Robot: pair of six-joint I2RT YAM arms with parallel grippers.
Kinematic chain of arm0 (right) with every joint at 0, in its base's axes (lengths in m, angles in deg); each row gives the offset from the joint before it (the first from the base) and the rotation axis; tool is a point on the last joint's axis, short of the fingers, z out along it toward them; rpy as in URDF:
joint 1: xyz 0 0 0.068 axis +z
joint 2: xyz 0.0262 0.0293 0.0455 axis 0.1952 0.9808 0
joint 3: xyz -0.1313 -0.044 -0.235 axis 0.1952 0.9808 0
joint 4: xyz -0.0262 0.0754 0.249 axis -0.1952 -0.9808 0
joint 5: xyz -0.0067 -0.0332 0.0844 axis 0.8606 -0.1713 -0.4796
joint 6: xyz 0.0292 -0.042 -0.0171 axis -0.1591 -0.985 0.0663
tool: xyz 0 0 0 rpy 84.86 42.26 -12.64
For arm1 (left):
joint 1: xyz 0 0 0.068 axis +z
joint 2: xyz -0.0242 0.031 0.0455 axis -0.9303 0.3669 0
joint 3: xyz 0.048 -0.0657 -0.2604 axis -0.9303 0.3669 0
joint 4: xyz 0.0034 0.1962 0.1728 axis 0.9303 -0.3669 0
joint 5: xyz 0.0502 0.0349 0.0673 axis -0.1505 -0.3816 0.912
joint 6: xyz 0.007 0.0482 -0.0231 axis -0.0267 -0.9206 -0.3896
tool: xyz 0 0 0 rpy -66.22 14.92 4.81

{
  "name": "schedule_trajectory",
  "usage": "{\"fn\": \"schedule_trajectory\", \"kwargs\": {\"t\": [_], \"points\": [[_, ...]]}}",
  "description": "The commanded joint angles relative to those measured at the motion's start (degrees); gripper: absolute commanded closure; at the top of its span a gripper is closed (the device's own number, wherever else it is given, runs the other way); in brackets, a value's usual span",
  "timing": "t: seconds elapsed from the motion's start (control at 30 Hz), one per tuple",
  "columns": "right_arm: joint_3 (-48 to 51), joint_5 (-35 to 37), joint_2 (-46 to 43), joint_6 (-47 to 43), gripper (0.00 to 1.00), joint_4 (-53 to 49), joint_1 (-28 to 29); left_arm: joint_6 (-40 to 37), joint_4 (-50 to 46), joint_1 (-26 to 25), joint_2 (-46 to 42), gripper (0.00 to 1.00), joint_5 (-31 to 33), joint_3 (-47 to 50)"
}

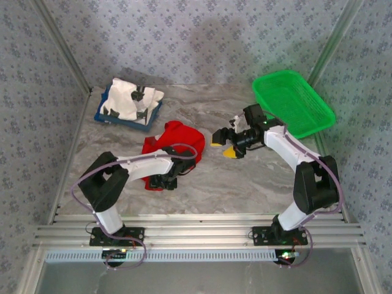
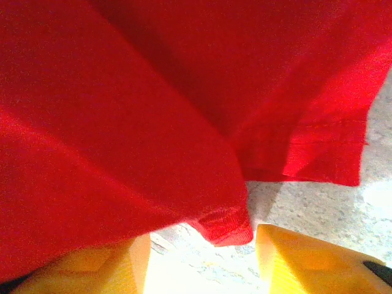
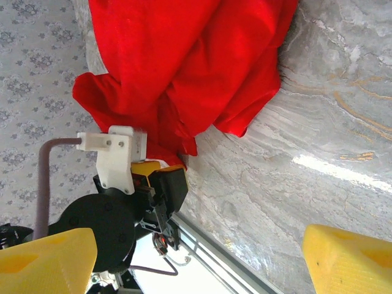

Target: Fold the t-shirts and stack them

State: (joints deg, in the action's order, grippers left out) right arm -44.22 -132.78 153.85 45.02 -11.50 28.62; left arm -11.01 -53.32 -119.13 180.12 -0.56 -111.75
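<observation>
- White t-shirt [image 1: 131,101], showing a few dark marks, lies bunched on the blue tray [image 1: 119,122] at the far left of the tabletop [image 1: 245,184], well apart from both arms.
- Left arm [image 1: 138,164] reaches from its base toward the middle, its black wrist at the near edge of the red t-shirt [image 1: 177,139].
- Left jaws stand part open. In the left wrist view the two yellow fingers [image 2: 312,260] are apart with bare marbled tabletop between them. A hemmed corner of the red cloth hangs into that gap, and the left-hand finger is partly covered by the cloth. The cloth is not pinched between them.
- The red t-shirt sits as a crumpled heap a little left of the tabletop's centre, partly under the left wrist. Seen close from the left wrist [image 2: 153,110], its folds overlap, and a hemmed edge on the right rests on the tabletop.
- From the right wrist view the heap [image 3: 190,61] lies on the marbled surface, with the left arm's wrist [image 3: 116,214] against its edge.
- Right jaws are wide open and hold nothing. Their yellow fingers [image 3: 349,257] are far apart, just to the right of the red t-shirt, pointed at it and not touching it.
- Right arm [image 1: 288,147] bends in from the right side of the tabletop.
- Green basket [image 1: 293,103] stands at the far right, just behind that arm.
</observation>
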Motion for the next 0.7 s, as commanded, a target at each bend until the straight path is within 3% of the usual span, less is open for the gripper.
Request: {"fn": "schedule_trajectory", "kwargs": {"t": [0.0,0.27,0.67], "points": [[0.22,-1.69,0.56,-1.24,0.11,-0.35,-0.64,0.56,-1.94,-0.32,0.49,0.52,2.15,-0.45],[0.32,-1.58,0.84,-0.2,0.11,0.95,-0.46,-0.75,0.01,-0.15,1.4,0.58,3.34,0.68],[-0.22,-1.49,1.67,1.22,0.11,3.1,0.74,-1.34,4.05,-0.06,0.42,0.58,2.03,0.41]]}}
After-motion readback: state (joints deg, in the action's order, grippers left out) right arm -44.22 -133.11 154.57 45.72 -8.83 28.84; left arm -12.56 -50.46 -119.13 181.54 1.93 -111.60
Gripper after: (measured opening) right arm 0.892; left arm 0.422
